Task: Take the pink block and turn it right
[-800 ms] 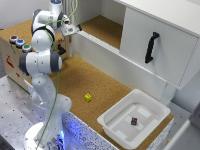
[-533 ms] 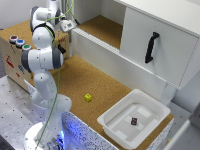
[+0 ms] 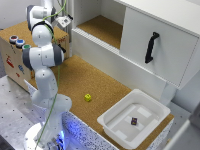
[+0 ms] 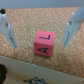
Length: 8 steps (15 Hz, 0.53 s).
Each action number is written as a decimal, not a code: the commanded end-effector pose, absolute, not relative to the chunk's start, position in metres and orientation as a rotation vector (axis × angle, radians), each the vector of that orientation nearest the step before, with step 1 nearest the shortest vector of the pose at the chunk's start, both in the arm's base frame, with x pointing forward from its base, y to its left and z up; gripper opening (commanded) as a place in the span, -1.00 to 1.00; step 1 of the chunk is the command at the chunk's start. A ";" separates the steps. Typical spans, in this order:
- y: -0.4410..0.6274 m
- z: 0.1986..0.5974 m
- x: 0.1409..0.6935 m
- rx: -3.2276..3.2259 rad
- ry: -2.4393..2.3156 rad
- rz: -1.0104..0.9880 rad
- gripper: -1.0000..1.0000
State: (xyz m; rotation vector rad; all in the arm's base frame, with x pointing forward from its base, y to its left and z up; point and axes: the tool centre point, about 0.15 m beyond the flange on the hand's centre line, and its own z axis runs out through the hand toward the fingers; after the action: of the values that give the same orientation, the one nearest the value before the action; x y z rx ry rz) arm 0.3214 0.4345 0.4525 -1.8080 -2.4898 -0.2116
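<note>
Exterior view: Panda arm (image 3: 44, 55) rises from its base at the view's near left, wrist reaching up to the far left, above the wooden box (image 3: 15, 60) w/ coloured buttons. Pink block can't be made out here, hidden/too small. Small yellow cube (image 3: 88, 97) sits alone mid cork mat; white tray (image 3: 114, 126) at near right holds a tiny dark item. White cabinet (image 3: 160, 45) w/ black handle at far right.

Wrist view: gripper (image 4: 39, 34) spread wide, holding nothing; one finger (image 4: 7, 30) each side of the pink block (image 4: 44, 42), both apart from it. Block lies on cork between the fingers, black letters on top.

Judgement: looks like a light, rigid cube, prob. not fragile; smooth faces could slip. Best to pinch two opposite flat side faces, centred, so it doesn't twist off when rotated.
</note>
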 end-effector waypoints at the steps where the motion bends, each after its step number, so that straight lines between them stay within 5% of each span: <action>1: 0.466 0.445 0.327 -1.791 -2.553 -0.025 1.00; 6: 0.466 0.430 0.346 -1.887 -2.479 -0.003 1.00; 7: 0.466 0.429 0.349 -1.901 -2.469 -0.004 -1.00; 8: 0.467 0.428 0.351 -1.918 -2.460 -0.001 -1.00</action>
State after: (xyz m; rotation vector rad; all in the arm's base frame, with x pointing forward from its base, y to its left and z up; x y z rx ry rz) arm 0.3232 0.4432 0.4332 -1.8391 -2.4770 -0.1663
